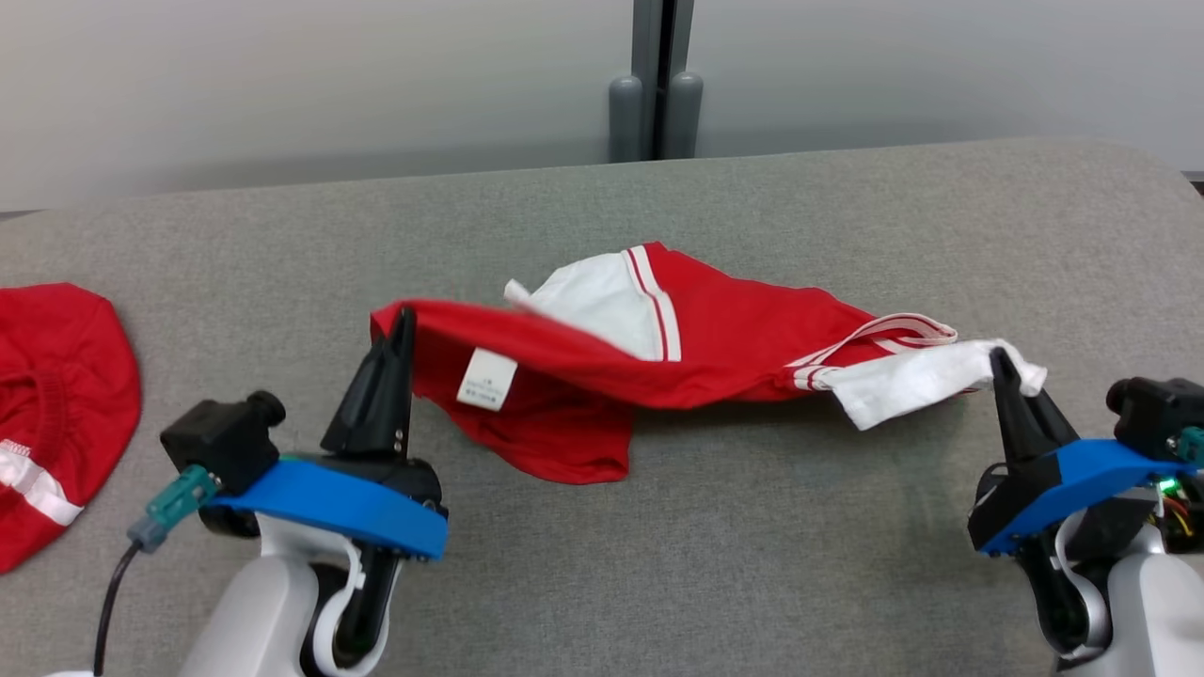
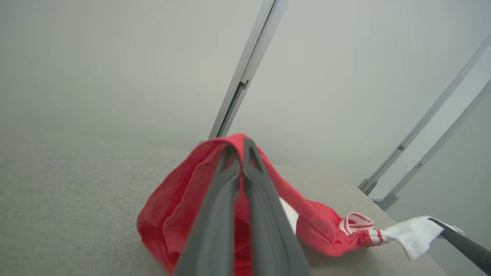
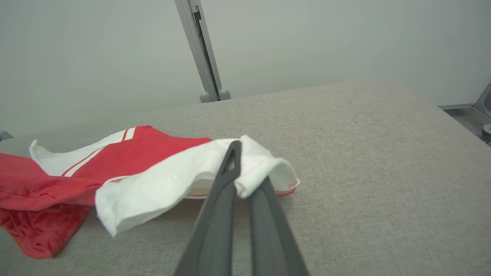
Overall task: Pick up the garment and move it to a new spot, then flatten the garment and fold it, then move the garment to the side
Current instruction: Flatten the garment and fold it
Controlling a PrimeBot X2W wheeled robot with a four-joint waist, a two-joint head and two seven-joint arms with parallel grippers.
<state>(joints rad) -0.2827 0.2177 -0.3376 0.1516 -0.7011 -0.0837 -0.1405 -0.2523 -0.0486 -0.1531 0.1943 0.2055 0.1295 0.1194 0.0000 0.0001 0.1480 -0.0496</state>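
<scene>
My left claw (image 1: 403,329) pinches the red edge, right claw (image 1: 999,362) the white sleeve of the crumpled red-and-white jersey garment (image 1: 734,348), slung between them, belly on the grey fabric counter (image 1: 658,564). I read: pickup started; relocating, flattening, folding, sidelining all pending.

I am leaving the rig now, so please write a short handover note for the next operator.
Left gripper: jaws shut on the red end of the red-and-white cloth garment.
Right gripper: jaws shut on its white end.
Garment: stretched between them, sagging low over the grey fabric table; another red garment lies at the table's left edge.
Done: gripped at both ends.
Left: move, flatten, fold, put aside.
</scene>
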